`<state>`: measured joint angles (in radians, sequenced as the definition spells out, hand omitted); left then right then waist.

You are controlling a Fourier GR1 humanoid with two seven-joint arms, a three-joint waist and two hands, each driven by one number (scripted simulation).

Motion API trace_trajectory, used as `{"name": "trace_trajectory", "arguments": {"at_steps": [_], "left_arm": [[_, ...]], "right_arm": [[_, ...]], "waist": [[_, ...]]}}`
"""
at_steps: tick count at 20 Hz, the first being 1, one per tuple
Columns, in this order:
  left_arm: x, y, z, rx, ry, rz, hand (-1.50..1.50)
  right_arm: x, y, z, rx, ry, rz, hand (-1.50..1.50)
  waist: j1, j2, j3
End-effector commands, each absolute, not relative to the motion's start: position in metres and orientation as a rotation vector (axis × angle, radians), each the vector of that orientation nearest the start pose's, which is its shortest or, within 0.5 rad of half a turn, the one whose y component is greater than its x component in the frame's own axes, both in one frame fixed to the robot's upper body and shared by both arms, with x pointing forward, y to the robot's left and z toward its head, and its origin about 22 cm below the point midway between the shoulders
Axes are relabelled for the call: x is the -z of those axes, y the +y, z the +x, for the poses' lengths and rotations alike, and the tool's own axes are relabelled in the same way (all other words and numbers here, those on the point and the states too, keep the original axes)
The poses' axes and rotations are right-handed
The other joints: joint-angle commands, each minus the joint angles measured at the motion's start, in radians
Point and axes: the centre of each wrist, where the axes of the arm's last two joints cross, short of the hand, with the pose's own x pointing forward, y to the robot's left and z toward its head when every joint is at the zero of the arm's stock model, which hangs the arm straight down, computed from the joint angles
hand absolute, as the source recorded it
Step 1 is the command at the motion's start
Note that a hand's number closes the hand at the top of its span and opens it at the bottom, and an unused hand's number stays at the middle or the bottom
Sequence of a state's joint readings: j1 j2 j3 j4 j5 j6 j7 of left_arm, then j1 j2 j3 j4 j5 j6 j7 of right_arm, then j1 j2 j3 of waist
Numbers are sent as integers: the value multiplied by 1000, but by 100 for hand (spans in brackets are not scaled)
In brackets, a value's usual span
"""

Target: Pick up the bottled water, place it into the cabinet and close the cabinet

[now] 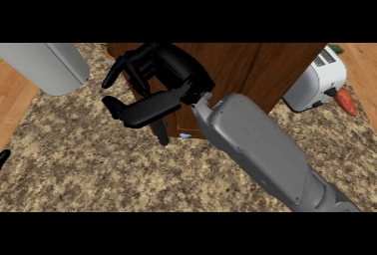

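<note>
The wooden cabinet [250, 69] stands at the back of the speckled counter [95, 169]. My right hand [158, 84] lies against its front at the left side, fingers spread and holding nothing, so it is open. The right forearm [261, 149] runs in from the lower right. A small pale blue bit [184, 135] shows at the cabinet's lower edge beside the wrist. I cannot tell whether it belongs to the bottled water, which is otherwise hidden. Only a black tip of my left hand [3, 158] shows at the left edge.
A white toaster [320, 79] stands right of the cabinet, with an orange carrot [346, 102] beside it and something green [335, 49] behind. A large grey rounded shape [48, 64] fills the upper left. The counter's wooden edge [15, 104] runs along the left.
</note>
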<state>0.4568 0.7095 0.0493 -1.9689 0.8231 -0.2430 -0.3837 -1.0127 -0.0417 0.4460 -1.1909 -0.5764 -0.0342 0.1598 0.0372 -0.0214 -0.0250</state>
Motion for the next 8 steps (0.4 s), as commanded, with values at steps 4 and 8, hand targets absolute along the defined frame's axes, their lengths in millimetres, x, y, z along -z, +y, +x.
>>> {"name": "trace_trajectory", "arguments": {"at_steps": [4, 8], "left_arm": [[-90, 357, 148, 73, -1884, -355, -150], [-90, 357, 149, 65, -1874, -366, -150]], "right_arm": [[-186, -73, 396, -400, -1753, 456, -150], [-190, -83, 400, -419, -1737, 442, -150]], "waist": [[-26, 32, 24], [-28, 29, 24]]}}
